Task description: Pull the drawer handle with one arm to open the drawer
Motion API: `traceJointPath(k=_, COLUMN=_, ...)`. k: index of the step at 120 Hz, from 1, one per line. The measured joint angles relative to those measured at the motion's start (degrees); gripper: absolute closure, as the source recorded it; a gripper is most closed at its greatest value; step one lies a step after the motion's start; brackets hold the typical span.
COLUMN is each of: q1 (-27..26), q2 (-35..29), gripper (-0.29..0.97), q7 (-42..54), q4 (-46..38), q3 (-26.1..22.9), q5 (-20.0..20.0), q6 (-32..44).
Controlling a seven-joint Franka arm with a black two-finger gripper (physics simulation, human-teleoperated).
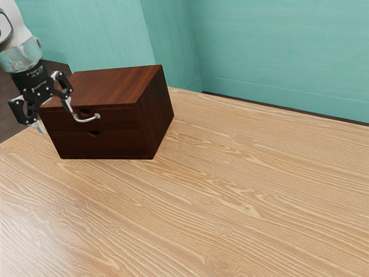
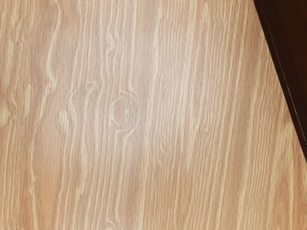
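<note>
The dark wooden drawer cabinet [image 1: 115, 92] sits by the table's [image 1: 230, 190] far edge. The black gripper [image 1: 56, 120] hangs spread before its top drawer [image 1: 118, 118], one fingertip beside the silver handle [image 1: 87, 118].

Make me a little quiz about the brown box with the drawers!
1. True or false: the drawer box stands on a wooden table.
2. What colour is the wall behind it? A red, B teal, C yellow.
3. Fill in: the silver handle sits on the ___ drawer front, upper or lower.

Key: 1 true; 2 B; 3 upper.
</note>
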Motion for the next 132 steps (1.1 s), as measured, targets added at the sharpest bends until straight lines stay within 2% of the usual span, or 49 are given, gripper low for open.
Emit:
traceJointPath(k=42, q1=1.3, q2=3.8, gripper=0.03, q7=-11.6, q4=-0.1, q3=0.4, q5=0.1, q6=5.5)
traceJointPath(k=80, q1=1.7, q2=6.5, gripper=0.03, q7=-18.7, q4=-0.8, q3=0.4, q5=0.3, q6=13.7)
traceJointPath(k=100, q1=1.7, q2=5.5, gripper=0.05, q7=-21.2, q4=-6.1, q3=0.7, q5=0.4, q6=20.5)
traceJointPath(k=132, q1=1.7, q2=6.4, gripper=0.07, q7=-24.0, q4=-7.6, q3=0.7, q5=3.5, q6=29.0)
